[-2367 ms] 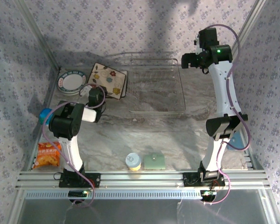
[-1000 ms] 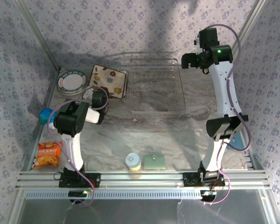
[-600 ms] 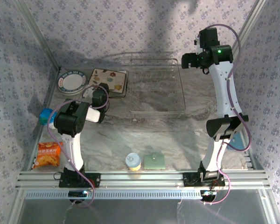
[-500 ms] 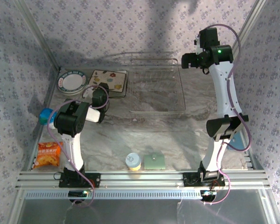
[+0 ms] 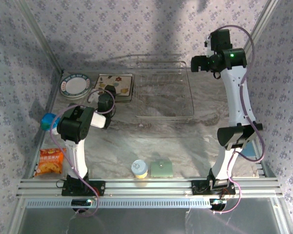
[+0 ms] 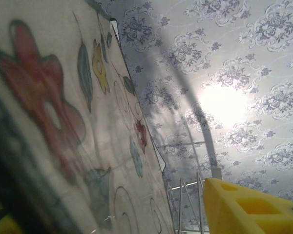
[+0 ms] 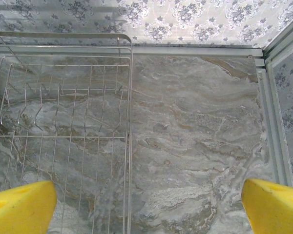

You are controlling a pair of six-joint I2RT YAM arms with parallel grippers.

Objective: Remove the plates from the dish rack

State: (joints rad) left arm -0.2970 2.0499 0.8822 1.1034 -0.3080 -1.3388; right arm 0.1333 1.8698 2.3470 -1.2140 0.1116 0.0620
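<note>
The wire dish rack point(image 5: 164, 95) stands at the back middle with nothing in it; its right rim shows in the right wrist view point(image 7: 129, 122). A flower-printed square plate point(image 5: 116, 83) lies flat on the table left of the rack. Close up, the plate point(image 6: 63, 126) takes up the left of the left wrist view. Round teal-rimmed plates point(image 5: 74, 86) are stacked at the far left. My left gripper point(image 5: 105, 99) is at the square plate's near edge, open, its right finger point(image 6: 249, 209) well clear of the plate. My right gripper point(image 5: 199, 64) hangs open just right of the rack's far right corner.
A blue cup point(image 5: 47, 120) and an orange snack bag point(image 5: 50, 161) lie along the left side. A pale-lidded jar point(image 5: 139, 168) and a small green square pad point(image 5: 161, 168) sit near the front rail. Patterned walls close in the back and both sides.
The square plate has gone from tilted up to lying flat on the table. My left gripper's jaws have opened off it. The right arm has barely shifted.
</note>
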